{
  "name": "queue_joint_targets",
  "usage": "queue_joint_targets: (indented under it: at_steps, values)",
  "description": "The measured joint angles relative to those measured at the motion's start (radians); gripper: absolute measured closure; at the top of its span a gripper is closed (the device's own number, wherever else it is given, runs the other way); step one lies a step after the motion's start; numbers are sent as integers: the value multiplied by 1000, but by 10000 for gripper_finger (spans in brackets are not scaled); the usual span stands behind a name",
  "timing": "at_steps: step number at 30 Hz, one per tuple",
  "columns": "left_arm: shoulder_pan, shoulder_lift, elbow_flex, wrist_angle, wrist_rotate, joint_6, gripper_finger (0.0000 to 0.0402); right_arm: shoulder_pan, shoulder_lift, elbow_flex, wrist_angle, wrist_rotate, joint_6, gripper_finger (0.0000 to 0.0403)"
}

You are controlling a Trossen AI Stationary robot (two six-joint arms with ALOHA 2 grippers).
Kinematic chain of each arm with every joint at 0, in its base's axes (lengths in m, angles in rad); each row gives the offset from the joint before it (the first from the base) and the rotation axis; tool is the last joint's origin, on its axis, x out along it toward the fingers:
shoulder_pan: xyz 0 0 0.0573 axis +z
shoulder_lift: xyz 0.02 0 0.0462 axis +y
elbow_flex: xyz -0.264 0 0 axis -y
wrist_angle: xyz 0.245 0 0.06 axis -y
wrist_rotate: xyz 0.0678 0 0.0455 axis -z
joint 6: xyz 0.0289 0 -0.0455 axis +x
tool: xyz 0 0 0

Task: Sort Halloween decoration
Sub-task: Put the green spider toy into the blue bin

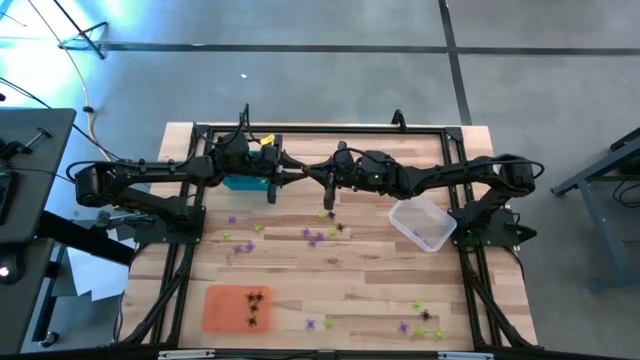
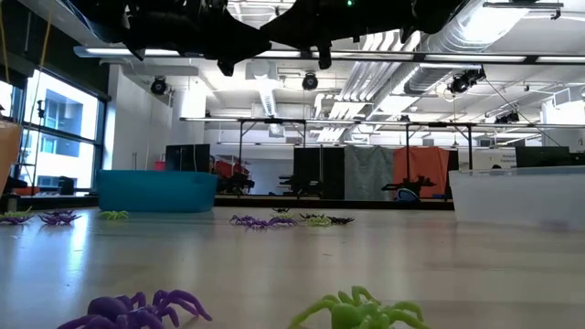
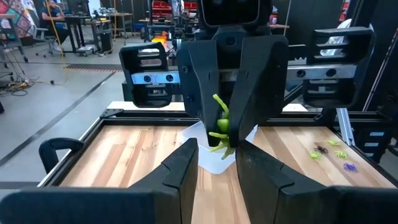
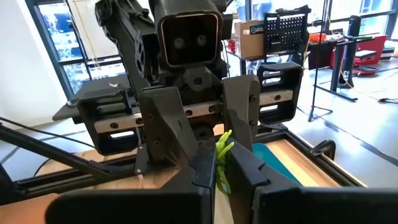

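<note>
Spider (image 3: pixel 219 124), yellow-green, sits mid-air above the bench (image 1: pixel 350 280), pinched by the clenched right hand (image 3: pixel 224 134) facing the part-open left hand (image 4: pixel 221 163), and may drop if released before the left closes.

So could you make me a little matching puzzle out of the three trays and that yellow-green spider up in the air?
Things:
1. orange tray
2. teal tray
3. clear tray
4. yellow-green spider

Places:
a. pinched in the right end effector
b. has black spiders lying in it
c. just below the left end effector
d. on the table beside the right arm

Pairs: 1-b, 2-c, 3-d, 4-a
</note>
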Motion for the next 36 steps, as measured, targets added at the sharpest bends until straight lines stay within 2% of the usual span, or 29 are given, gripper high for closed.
queue_joint_targets:
  at_steps: [6, 13, 22, 25, 32, 36]
  values:
    - [0, 0, 0, 2, -2, 0, 316, 0, 1, 0, 3, 0, 3, 389]
    - [0, 0, 0, 2, -3, -1, 393, -1, 1, 0, 6, -1, 3, 389]
    - [0, 0, 0, 3, -2, -1, 401, -1, 1, 0, 5, -1, 3, 385]
    - [0, 0, 0, 3, -3, -1, 401, 0, 1, 0, 5, -3, 3, 366]
    - [0, 0, 0, -1, -6, 0, 401, 0, 2, 0, 3, -8, -23, 278]
    - [0, 0, 0, 0, -6, -2, 401, 1, -13, 0, -22, -8, -23, 243]
